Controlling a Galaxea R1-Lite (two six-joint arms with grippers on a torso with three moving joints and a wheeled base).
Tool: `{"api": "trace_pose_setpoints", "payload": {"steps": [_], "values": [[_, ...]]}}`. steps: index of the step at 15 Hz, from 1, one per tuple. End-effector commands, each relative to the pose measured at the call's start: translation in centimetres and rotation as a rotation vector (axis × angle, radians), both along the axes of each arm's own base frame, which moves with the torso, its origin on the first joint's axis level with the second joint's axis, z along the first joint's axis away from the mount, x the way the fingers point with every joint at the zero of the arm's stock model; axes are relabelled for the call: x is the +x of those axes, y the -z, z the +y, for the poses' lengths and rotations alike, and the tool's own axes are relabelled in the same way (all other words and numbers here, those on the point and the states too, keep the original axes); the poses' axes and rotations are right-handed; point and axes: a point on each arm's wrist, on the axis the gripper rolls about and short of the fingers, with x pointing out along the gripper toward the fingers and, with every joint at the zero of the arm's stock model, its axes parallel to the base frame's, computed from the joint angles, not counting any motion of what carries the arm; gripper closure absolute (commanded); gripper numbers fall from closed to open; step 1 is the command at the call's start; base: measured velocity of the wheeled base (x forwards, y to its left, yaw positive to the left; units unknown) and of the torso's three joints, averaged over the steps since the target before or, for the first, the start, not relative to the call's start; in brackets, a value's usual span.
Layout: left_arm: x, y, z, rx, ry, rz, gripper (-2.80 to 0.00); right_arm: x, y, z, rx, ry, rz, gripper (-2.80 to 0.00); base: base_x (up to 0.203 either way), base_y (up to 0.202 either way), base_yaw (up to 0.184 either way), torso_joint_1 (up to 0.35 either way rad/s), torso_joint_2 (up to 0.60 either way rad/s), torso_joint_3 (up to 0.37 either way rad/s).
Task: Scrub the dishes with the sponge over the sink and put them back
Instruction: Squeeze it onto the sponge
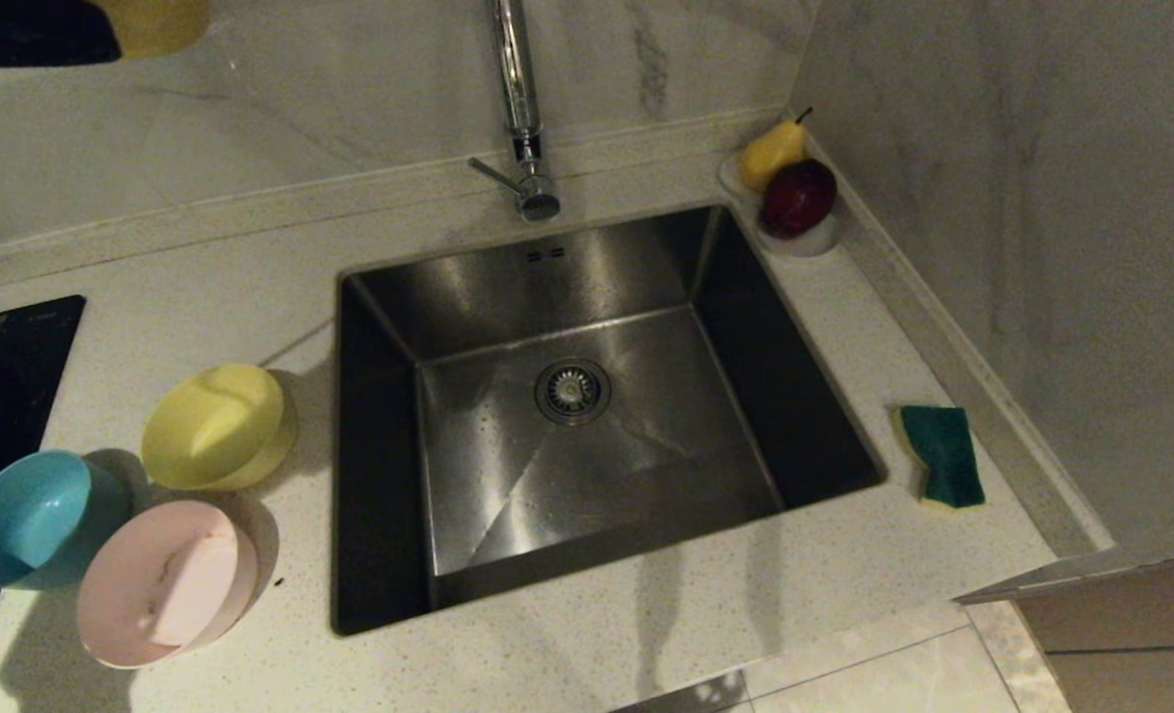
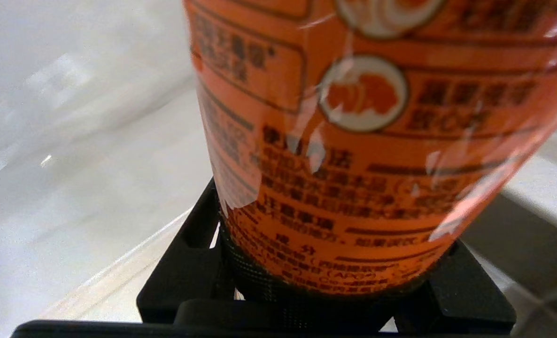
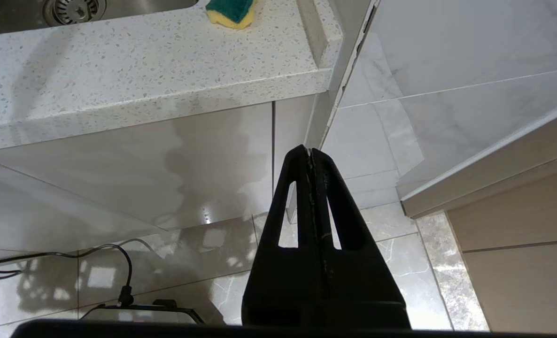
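Early step, no scrubbing yet. Left gripper (image 2: 325, 281) grasping an orange bottle (image 2: 363, 141); right gripper (image 3: 312, 155) clenched, parked beside the table (image 3: 142, 94). Sponge (image 1: 943, 456) right of the sink (image 1: 587, 396); yellow bowl (image 1: 216, 426), blue bowl (image 1: 28, 515), pink bowl (image 1: 166, 584) left of it. Next probably: soap, then picking up the sponge.

Bowls: yellow bowl (image 1: 219, 427), light blue bowl (image 1: 28, 519), pale pink bowl (image 1: 165, 582) with brownish smears. Sponge (image 1: 944, 457): dark green on yellow. Sink (image 1: 508, 287): steel grey. Countertop (image 1: 646, 634): white, speckled. Bottle (image 2: 367, 141): orange, dark print. Pear (image 1: 771, 151) yellow; apple (image 1: 797, 197) dark red.
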Motion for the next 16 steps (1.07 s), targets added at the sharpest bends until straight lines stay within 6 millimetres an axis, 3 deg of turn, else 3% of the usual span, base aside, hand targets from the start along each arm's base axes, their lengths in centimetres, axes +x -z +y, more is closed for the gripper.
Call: {"api": "trace_pose_setpoints", "payload": {"steps": [1,4,9,12,16], "values": [[0.8,0.1,-2.6,0.059,0.047,0.0,0.0,0.0,0.0,0.0,0.0,0.001,-0.001,0.0,0.0,0.0,0.0,0.0,0.0,0.0],[0.3,0.4,-3.4,0.102,0.085,-0.009,0.0,0.0,0.0,0.0,0.0,0.001,-0.001,0.0,0.0,0.0,0.0,0.0,0.0,0.0],[0.2,1.1,-6.9,0.213,0.099,-0.024,0.0,0.0,0.0,0.0,0.0,-0.001,-0.001,0.0,0.0,0.0,0.0,0.0,0.0,0.0],[-0.4,1.7,-12.2,0.257,0.126,-0.001,0.0,0.0,0.0,0.0,0.0,0.001,0.0,0.0,0.0,0.0,0.0,0.0,0.0,0.0],[-1.0,3.1,-17.2,0.3,0.143,0.023,0.0,0.0,0.0,0.0,0.0,-0.001,-0.001,0.0,0.0,0.0,0.0,0.0,0.0,0.0]]}}
